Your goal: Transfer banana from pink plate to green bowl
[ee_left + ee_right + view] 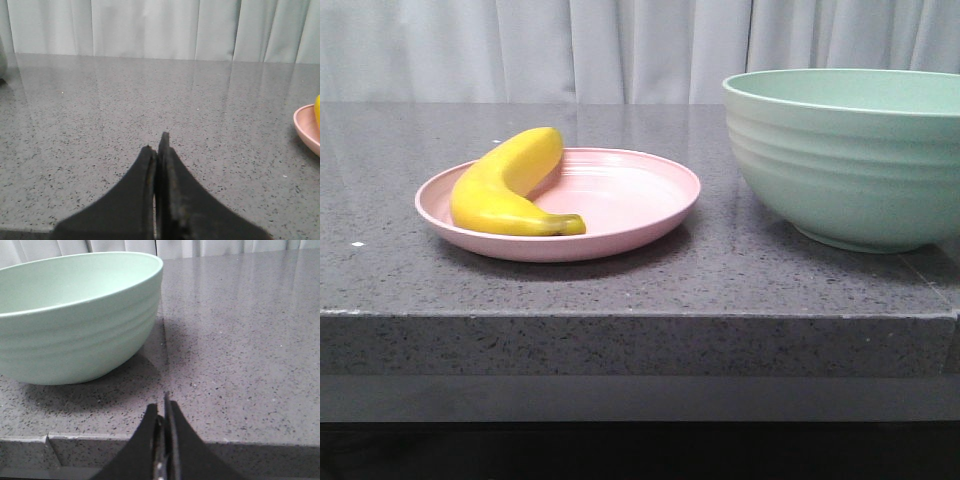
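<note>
While the banana point(507, 187) is lying on the left half of the pink plate point(630, 205), its dark stem tip pointing toward the plate's middle, nothing is touching it yet. Plate and green bowl point(850, 160) are sitting near the counter's point(620, 285) front edge, the bowl toward the right end and apart from the plate. Both the left gripper point(159, 147) and the right gripper point(163, 407) are resting with jaws pressed together, empty. Glossy curved skin is likely inviting a slip if grasped off-centre, and a low carry is risking a knock against the bowl's tall rim.
</note>
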Tool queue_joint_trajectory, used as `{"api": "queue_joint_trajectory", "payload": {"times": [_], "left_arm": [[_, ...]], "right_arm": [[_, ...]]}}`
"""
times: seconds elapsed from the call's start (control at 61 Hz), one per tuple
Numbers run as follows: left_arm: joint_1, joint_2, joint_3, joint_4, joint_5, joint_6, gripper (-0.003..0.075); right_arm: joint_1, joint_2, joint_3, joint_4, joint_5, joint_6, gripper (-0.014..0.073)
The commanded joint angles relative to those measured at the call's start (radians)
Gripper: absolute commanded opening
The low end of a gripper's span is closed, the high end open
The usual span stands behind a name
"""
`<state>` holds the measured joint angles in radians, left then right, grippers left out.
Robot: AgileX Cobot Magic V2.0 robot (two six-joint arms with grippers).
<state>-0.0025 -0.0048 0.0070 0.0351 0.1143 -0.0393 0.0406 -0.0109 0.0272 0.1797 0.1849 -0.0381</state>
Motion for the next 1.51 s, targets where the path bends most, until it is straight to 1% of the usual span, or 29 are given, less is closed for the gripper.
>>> {"api": "queue_joint_trajectory", "payload": {"times": [0.0, 0.541, 0.639, 0.77, 0.836, 0.885, 0.967, 1.049, 1.18, 1.279, 1.344, 1.426, 1.459, 1.492], "left_arm": [[-0.005, -0.021, 0.005, -0.008, -0.075, -0.009, -0.0020], [-0.005, -0.021, 0.005, -0.008, -0.077, -0.009, -0.0020], [-0.005, -0.021, 0.005, -0.008, -0.097, -0.009, -0.0020], [-0.005, -0.021, -0.002, -0.008, -0.185, -0.009, -0.0020], [-0.005, -0.015, -0.024, -0.008, -0.184, -0.009, -0.0020], [-0.005, 0.001, -0.058, -0.008, -0.158, -0.009, -0.0020], [-0.005, 0.063, -0.151, -0.008, -0.068, -0.009, -0.0020], [-0.005, 0.142, -0.232, -0.008, -0.010, -0.009, -0.0020], [-0.005, 0.305, -0.348, -0.008, -0.008, -0.009, -0.0020], [-0.005, 0.406, -0.408, -0.008, -0.006, -0.009, -0.0020], [-0.005, 0.446, -0.427, -0.008, -0.010, -0.009, -0.0020], [-0.005, 0.465, -0.430, -0.010, -0.030, -0.009, -0.0018], [-0.005, 0.468, -0.430, -0.010, -0.030, -0.009, -0.0010], [-0.005, 0.468, -0.430, -0.010, -0.030, -0.009, 0.0015]], "right_arm": [[0.003, -0.023, 0.000, 0.003, -0.080, -0.006, -0.0057], [0.003, -0.023, 0.000, 0.003, -0.080, -0.006, -0.0057], [0.003, -0.023, 0.000, 0.003, -0.080, -0.006, -0.0057], [0.001, -0.023, 0.000, -0.008, -0.082, -0.006, -0.0057], [0.001, -0.023, -0.001, -0.010, -0.095, -0.006, -0.0057], [0.001, -0.023, -0.013, -0.009, -0.094, -0.006, -0.0057], [0.001, -0.020, -0.071, -0.010, -0.054, -0.006, -0.0057], [0.001, 0.004, -0.156, -0.010, -0.018, -0.006, -0.0057], [0.001, 0.091, -0.302, -0.010, 0.067, -0.006, -0.0057], [0.001, 0.201, -0.394, -0.010, 0.117, -0.006, -0.0057], [0.001, 0.278, -0.436, -0.010, 0.117, -0.006, -0.0057], [0.001, 0.329, -0.457, -0.010, 0.106, -0.006, -0.0057], [0.001, 0.346, -0.458, -0.010, 0.092, -0.006, -0.0054], [0.001, 0.355, -0.458, -0.010, 0.082, -0.006, -0.0036]]}}
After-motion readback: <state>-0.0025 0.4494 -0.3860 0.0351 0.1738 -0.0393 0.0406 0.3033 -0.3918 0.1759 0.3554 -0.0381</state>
